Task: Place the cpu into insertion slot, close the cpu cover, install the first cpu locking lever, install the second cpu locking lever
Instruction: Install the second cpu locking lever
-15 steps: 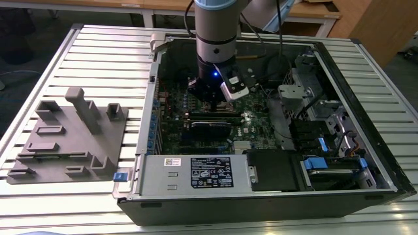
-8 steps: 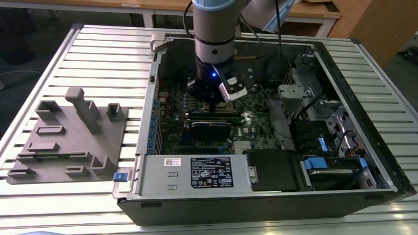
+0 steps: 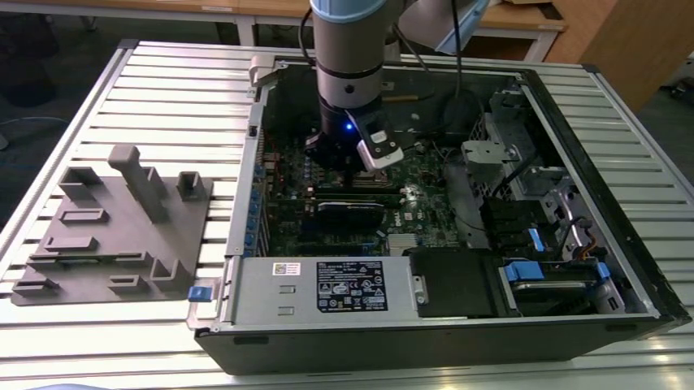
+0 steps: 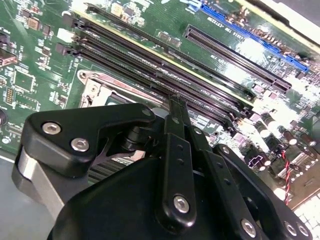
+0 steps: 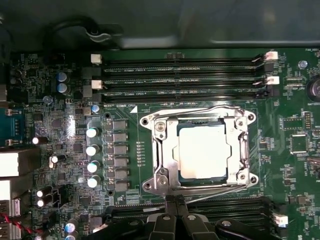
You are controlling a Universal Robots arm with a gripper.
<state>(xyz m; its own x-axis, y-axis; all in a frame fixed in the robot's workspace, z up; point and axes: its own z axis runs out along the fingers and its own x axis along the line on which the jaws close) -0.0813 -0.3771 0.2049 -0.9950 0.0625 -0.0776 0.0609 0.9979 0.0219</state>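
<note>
My tool (image 5: 174, 204) hangs low inside the open computer case (image 3: 607, 268), fingertips pressed together, gripping nothing. Just ahead of the tips: the cpu (image 5: 202, 152) seated in the insertion slot (image 5: 160, 125), the cpu cover (image 5: 237, 145) folded flat around it (levers along the frame edges). Green motherboard (image 5: 120, 195) beneath.

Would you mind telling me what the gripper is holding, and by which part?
Nothing: the gripper is shut and empty beside the silver square metal cpu cover.

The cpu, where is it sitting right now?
In the first wrist view, the small square silver-grey cpu lies in the metal-rimmed socket, framed by the thin silver cover, between two banks of long black memory slots.
</note>
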